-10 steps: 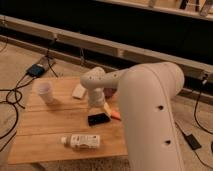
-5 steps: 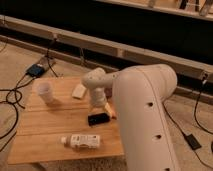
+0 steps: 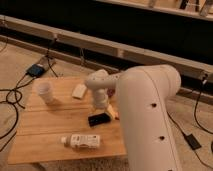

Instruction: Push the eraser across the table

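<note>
**Hand right above the eraser**

On the wooden surface [image 3: 45,125], the black eraser [image 3: 99,119] lies flat near the right side, just under the robot's hand [image 3: 99,104]. The hand points down and sits very close to the far edge of the eraser, maybe touching it. I cannot tell if the hand is open or closed, or if it holds anything.

The eraser looks small, flat and light. It is probably stiff and a bit grippy, so it may drag or turn when pushed. No lifting is needed. A good spot to push is the middle of a long side, low down, so it slides straight.

A bottle [image 3: 82,141] lies near the front edge, close to the eraser. A cup [image 3: 45,92] stands at the left, well apart. A pale block [image 3: 79,90] lies behind the hand.
</note>
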Action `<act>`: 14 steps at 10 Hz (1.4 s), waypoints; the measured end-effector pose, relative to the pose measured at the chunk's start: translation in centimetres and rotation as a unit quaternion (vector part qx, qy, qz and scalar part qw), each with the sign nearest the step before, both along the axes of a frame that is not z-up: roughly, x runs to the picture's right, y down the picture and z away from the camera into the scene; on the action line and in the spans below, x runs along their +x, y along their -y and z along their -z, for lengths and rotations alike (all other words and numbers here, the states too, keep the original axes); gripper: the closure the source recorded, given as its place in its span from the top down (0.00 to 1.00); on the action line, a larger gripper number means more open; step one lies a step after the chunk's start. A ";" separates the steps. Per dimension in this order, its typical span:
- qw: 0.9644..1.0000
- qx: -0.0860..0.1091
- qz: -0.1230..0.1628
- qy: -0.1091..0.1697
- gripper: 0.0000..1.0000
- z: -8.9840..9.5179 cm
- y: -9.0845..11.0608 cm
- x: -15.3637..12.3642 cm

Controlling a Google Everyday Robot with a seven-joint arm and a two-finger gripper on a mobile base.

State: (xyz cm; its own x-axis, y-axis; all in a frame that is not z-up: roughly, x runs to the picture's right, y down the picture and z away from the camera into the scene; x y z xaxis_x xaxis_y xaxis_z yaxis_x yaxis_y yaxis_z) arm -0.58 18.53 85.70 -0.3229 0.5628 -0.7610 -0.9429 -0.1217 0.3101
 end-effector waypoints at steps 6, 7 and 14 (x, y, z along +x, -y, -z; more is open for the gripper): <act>1.000 -0.010 -0.016 -0.015 0.80 3.0 -4.6 1.7; 1.000 -0.012 -0.019 -0.021 0.80 3.8 -5.6 2.1; 0.997 -0.005 -0.048 -0.054 0.80 6.1 -8.3 4.4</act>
